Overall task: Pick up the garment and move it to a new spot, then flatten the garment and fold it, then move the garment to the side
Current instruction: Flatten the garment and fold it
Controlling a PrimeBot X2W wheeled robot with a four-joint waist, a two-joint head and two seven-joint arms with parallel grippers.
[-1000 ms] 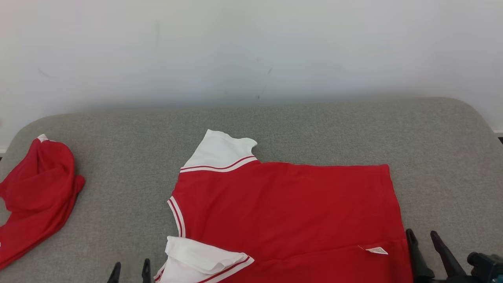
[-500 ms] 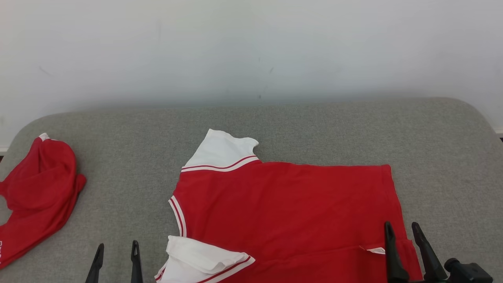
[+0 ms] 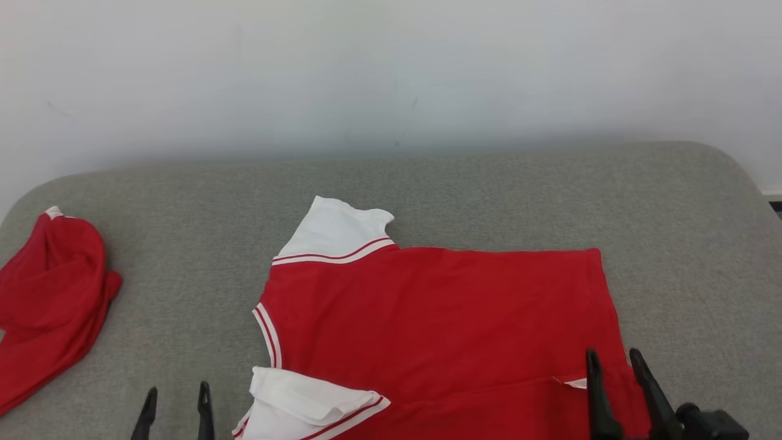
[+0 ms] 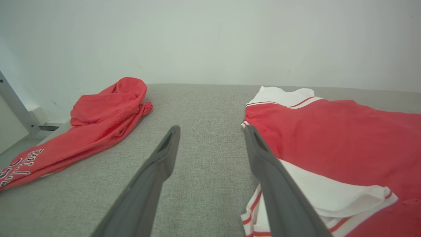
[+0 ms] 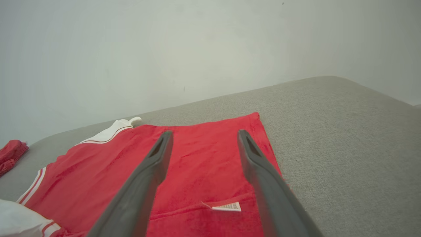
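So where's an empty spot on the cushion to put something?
Three bare patches on the grey fabric cushion: the strip between the crumpled red garment and the flat red shirt with white sleeves; the band behind the shirt up to the white wall; the right end past the shirt's hem. It's crowded along the front, where the shirt lies.

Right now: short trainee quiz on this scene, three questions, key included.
1. True or false: the left end effector is shut on the red shirt's white sleeve.
2. The open right end effector points over: A) the shirt's hem end by the white label; B) its neckline; C) a folded towel.
3. What colour is the crumpled garment at the grey cushion's left end?
Key: 1 false, it is open beside the sleeve; 2 A; 3 red.
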